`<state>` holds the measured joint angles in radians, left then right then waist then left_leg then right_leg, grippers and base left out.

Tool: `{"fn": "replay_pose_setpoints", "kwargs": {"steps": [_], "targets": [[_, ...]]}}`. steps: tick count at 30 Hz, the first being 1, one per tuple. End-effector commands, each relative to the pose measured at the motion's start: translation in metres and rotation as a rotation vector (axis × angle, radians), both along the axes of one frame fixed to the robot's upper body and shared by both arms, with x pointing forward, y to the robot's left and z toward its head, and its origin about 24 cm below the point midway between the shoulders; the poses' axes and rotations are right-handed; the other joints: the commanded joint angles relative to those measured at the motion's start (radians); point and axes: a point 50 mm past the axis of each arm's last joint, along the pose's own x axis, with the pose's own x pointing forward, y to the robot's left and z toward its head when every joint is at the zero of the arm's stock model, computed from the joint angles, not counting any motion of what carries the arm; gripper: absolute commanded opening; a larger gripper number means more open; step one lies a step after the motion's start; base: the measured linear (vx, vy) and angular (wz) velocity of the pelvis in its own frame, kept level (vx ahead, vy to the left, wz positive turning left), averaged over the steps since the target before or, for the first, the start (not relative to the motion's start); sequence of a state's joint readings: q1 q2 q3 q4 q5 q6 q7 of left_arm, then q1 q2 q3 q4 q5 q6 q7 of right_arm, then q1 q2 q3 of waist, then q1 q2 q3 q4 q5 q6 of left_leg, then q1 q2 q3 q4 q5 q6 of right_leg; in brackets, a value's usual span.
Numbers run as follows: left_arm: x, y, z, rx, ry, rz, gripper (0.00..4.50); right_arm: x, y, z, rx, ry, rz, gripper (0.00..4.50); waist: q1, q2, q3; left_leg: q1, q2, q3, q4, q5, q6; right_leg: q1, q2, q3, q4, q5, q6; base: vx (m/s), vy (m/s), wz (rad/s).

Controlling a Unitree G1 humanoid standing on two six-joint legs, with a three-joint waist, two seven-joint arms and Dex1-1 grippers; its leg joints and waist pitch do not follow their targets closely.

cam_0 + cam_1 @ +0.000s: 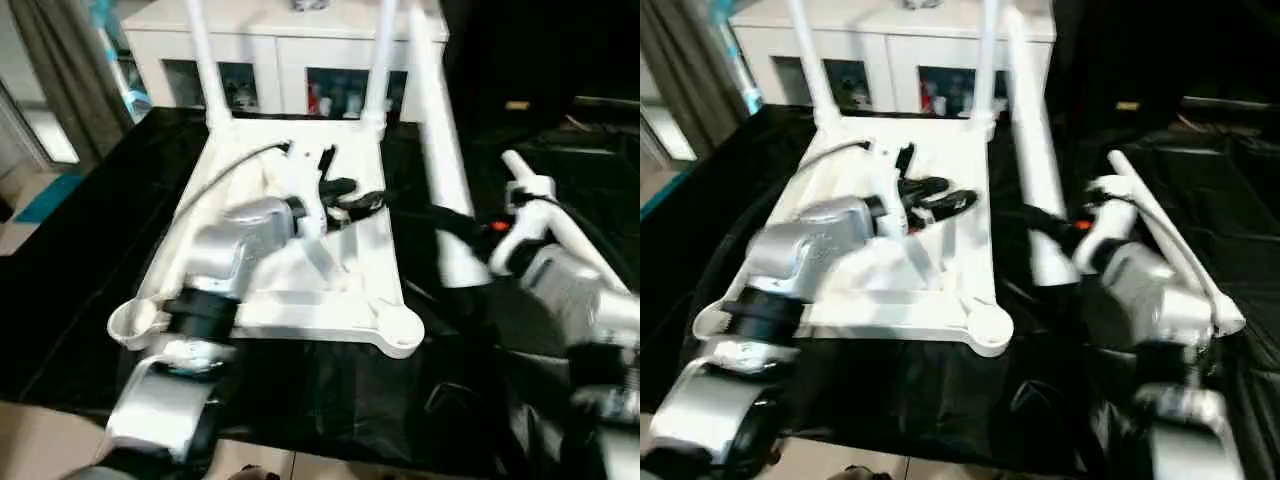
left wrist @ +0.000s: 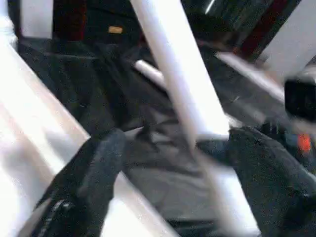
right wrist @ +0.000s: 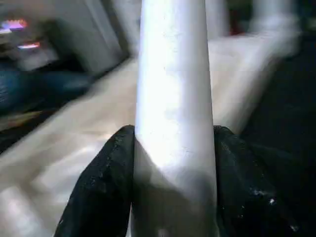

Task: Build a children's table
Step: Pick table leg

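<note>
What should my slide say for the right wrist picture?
Right gripper shut on a white table leg.

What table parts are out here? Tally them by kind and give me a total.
Tabletop: 1
Legs fitted in far sockets: 2
Leg held in right hand: 1
Leg lying on black cloth: 1
Total: 5
</note>
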<state>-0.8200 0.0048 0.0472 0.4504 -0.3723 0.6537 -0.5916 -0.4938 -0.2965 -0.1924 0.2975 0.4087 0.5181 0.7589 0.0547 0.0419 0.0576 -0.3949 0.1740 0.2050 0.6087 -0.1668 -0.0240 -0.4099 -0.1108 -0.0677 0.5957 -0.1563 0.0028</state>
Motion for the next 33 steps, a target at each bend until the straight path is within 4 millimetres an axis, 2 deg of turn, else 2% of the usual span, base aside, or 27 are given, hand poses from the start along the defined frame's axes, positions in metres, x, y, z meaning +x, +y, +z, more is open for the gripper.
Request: {"fn": "replay_pose_setpoints", "kwargs": {"steps": [1,3,7,8,10,12,14,15,18,20,22,23,28,29,33], "targets": [[0.001,-0.004,0.008,-0.038,0.011,-0.005,4.14,-0.004,0.014,0.011,0.020,-0.069,0.084,1.84,0.006,-0.031,-0.082,0.020,0.043,-0.022,-0.063,-0.164,0.118,0.052,-0.035,0.026,-0.067,-0.230,-0.242,0.000,0.000,0.00],[0.000,-0.008,0.008,-0.070,0.035,-0.011,4.37,-0.007,0.022,0.013,0.031,-0.080,0.123,1.84,0.009,-0.030,-0.079,0.022,0.043,-0.023,-0.065,-0.185,0.102,0.049,-0.036,0.027,-0.071,-0.274,-0.229,0.000,0.000,0.00],[0.000,-0.013,0.013,-0.152,0.068,-0.022,4.44,-0.008,0.030,0.011,0.001,-0.087,0.151,1.84,0.009,-0.030,-0.077,0.022,0.043,-0.024,-0.069,-0.209,0.074,0.048,-0.037,0.028,-0.075,-0.309,-0.208,0.000,0.000,0.00],[-0.001,-0.013,0.016,-0.184,0.077,-0.031,4.48,-0.009,0.032,0.009,-0.017,-0.084,0.148,1.84,0.010,-0.034,-0.077,0.021,0.043,-0.025,-0.070,-0.204,0.072,0.048,-0.038,0.028,-0.074,-0.305,-0.207,0.000,0.000,0.00],[-0.001,-0.013,0.017,-0.184,0.078,-0.034,4.49,-0.008,0.032,0.008,-0.029,-0.085,0.136,1.84,0.010,-0.032,-0.077,0.021,0.043,-0.025,-0.070,-0.203,0.069,0.046,-0.038,0.029,-0.075,-0.301,-0.206,0.000,0.000,0.00],[-0.002,-0.012,0.016,-0.177,0.079,-0.029,4.50,-0.006,0.033,0.007,-0.039,-0.086,0.112,1.84,0.008,-0.038,-0.077,0.020,0.042,-0.025,-0.071,-0.203,0.071,0.047,-0.037,0.029,-0.076,-0.297,-0.198,0.000,0.000,0.00],[-0.003,-0.011,0.016,-0.202,0.097,-0.027,4.50,-0.004,0.034,0.008,-0.040,-0.088,0.096,1.84,0.009,-0.034,-0.078,0.020,0.043,-0.025,-0.071,-0.193,0.071,0.048,-0.038,0.030,-0.074,-0.291,-0.200,0.000,0.000,0.00],[-0.003,-0.011,0.016,-0.204,0.098,-0.027,4.20,-0.004,0.034,0.008,-0.040,-0.088,0.095,1.84,0.009,-0.035,-0.077,0.020,0.043,-0.025,-0.071,-0.191,0.072,0.048,-0.038,0.030,-0.074,-0.286,-0.201,0.000,0.000,0.00],[-0.008,-0.014,0.015,-0.207,0.112,-0.052,4.07,-0.004,0.038,0.008,-0.041,-0.092,0.106,1.84,0.009,-0.039,-0.076,0.018,0.043,-0.025,-0.071,-0.190,0.077,0.049,-0.038,0.030,-0.074,-0.273,-0.206,0.000,0.000,0.00],[-0.011,-0.018,0.013,-0.206,0.120,-0.065,3.90,-0.005,0.042,0.008,-0.043,-0.095,0.116,1.84,0.009,-0.034,-0.076,0.019,0.045,-0.026,-0.072,-0.183,0.078,0.049,-0.038,0.030,-0.072,-0.263,-0.212,0.000,0.000,0.00],[-0.011,-0.019,0.013,-0.203,0.122,-0.066,3.76,-0.005,0.042,0.008,-0.044,-0.096,0.119,1.84,0.008,-0.036,-0.076,0.019,0.044,-0.025,-0.072,-0.185,0.078,0.049,-0.036,0.030,-0.072,-0.254,-0.213,0.000,0.000,0.00],[-0.011,-0.021,0.011,-0.199,0.128,-0.057,3.71,-0.005,0.044,0.009,-0.045,-0.100,0.122,1.84,0.008,-0.033,-0.075,0.019,0.044,-0.026,-0.072,-0.190,0.076,0.049,-0.036,0.030,-0.072,-0.255,-0.213,0.000,0.000,0.00],[-0.007,-0.021,0.011,-0.206,0.133,-0.002,3.24,-0.005,0.045,0.011,-0.043,-0.107,0.120,1.84,0.010,-0.036,-0.076,0.020,0.044,-0.026,-0.072,-0.191,0.071,0.050,-0.037,0.031,-0.073,-0.248,-0.212,0.000,0.000,0.00],[-0.006,-0.020,0.011,-0.211,0.135,0.013,3.24,-0.005,0.045,0.011,-0.043,-0.108,0.120,1.84,0.008,-0.033,-0.076,0.018,0.044,-0.026,-0.072,-0.187,0.073,0.051,-0.036,0.031,-0.072,-0.239,-0.212,0.000,0.000,0.00],[-0.004,-0.017,0.011,-0.230,0.144,0.039,2.86,-0.005,0.045,0.011,-0.047,-0.111,0.118,1.84,0.008,-0.036,-0.075,0.018,0.044,-0.026,-0.072,-0.191,0.076,0.051,-0.038,0.030,-0.073,-0.246,-0.212,0.000,0.000,0.00]]}}
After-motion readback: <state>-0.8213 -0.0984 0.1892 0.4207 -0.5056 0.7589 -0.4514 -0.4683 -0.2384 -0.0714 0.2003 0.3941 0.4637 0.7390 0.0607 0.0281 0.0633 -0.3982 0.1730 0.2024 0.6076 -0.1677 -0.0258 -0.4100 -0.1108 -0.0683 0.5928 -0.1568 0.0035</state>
